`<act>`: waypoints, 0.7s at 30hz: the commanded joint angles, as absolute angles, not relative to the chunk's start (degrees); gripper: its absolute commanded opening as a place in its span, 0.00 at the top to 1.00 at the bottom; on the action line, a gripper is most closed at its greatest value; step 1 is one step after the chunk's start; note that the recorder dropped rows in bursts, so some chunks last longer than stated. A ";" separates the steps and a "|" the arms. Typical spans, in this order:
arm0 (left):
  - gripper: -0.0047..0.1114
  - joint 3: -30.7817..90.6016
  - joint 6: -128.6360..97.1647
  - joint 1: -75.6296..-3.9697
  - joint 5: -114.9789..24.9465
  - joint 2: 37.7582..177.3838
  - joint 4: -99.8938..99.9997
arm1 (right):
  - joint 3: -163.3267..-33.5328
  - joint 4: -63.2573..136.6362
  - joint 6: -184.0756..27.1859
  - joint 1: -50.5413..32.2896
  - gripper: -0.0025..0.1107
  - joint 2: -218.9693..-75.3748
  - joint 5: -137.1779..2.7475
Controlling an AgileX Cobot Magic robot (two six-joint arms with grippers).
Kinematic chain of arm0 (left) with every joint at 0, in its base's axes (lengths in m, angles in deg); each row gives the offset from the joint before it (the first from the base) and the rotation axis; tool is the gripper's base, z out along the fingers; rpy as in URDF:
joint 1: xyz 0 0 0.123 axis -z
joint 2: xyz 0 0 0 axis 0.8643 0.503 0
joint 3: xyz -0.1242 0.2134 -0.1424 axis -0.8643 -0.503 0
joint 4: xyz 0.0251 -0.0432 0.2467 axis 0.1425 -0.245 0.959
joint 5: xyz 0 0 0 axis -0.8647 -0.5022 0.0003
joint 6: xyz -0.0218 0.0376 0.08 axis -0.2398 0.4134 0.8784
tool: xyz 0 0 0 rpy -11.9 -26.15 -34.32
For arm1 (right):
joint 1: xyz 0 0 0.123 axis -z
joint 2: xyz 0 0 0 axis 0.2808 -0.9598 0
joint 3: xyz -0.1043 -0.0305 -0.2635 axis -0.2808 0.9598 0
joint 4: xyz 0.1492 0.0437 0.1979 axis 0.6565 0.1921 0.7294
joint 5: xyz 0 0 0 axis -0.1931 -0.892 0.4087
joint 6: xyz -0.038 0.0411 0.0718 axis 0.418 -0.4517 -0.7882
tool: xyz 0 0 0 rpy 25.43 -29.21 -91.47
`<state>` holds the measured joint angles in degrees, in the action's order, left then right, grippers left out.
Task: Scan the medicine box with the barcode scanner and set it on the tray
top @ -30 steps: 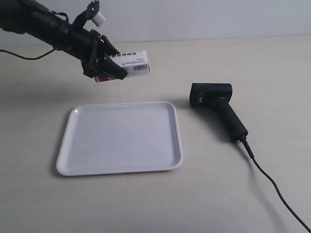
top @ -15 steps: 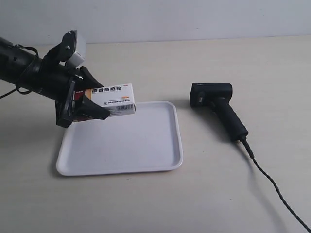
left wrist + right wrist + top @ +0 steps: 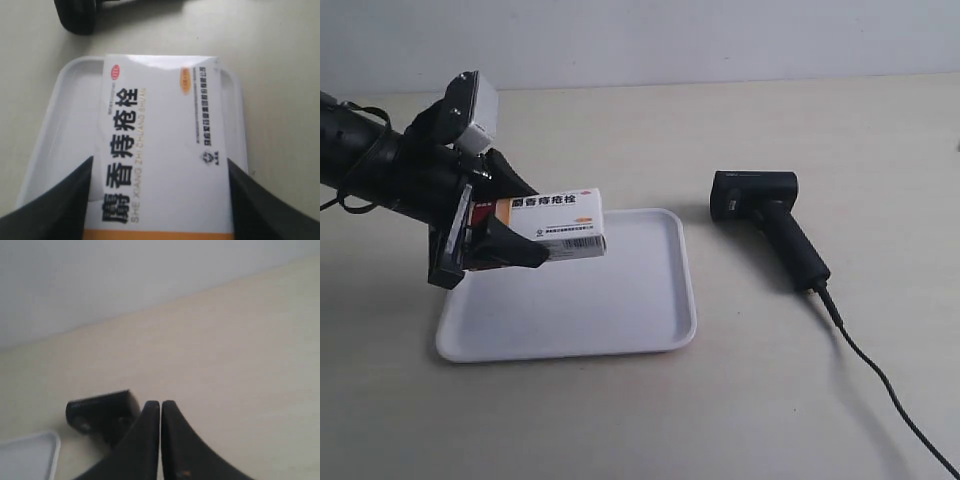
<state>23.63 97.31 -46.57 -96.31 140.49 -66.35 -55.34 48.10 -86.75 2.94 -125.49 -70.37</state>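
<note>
Exterior view: left gripper [image 3: 510, 243] grips the medicine box [image 3: 557, 224] by its red end, held above the tray [image 3: 620, 310]; barcode scanner [image 3: 768, 225] lies untouched beside the tray.
Left wrist view: medicine box [image 3: 162, 150] clamped between both fingers [image 3: 55, 205], over the tray [image 3: 50, 130]; placing remains.
Right wrist view: right gripper [image 3: 160, 410] pressed closed, empty, near the barcode scanner [image 3: 102, 412]; open tabletop around it.

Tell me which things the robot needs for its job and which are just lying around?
Needed: medicine box, held in the left hand; barcode scanner; tray.
Just there: the scanner's cable and the table. Nothing else is lying about.
</note>
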 commanded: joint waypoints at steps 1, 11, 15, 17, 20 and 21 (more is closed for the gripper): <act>0.86 21.73 97.47 -46.24 -93.73 138.95 -67.87 | -65.23 48.08 -81.78 -6.81 0.78 -148.00 -68.47; 0.86 21.75 97.47 -46.00 -92.44 139.06 -68.26 | -83.86 46.98 -69.11 -9.05 0.20 -175.24 -77.93; 0.86 21.75 97.47 -46.00 -92.44 139.16 -68.24 | -86.41 46.98 -67.59 -9.05 0.18 -179.79 -78.19; 0.86 21.75 97.47 -46.00 -92.44 139.16 -68.24 | -87.25 46.74 -67.27 -9.05 0.18 -181.49 -78.31; 0.86 21.75 97.47 -46.00 -92.44 139.38 -68.24 | -87.27 46.74 -66.34 -9.05 0.19 -183.08 -77.46; 0.86 21.75 97.47 -46.00 -92.44 139.63 -68.24 | -87.27 46.74 -65.92 -9.05 0.19 -183.38 -77.01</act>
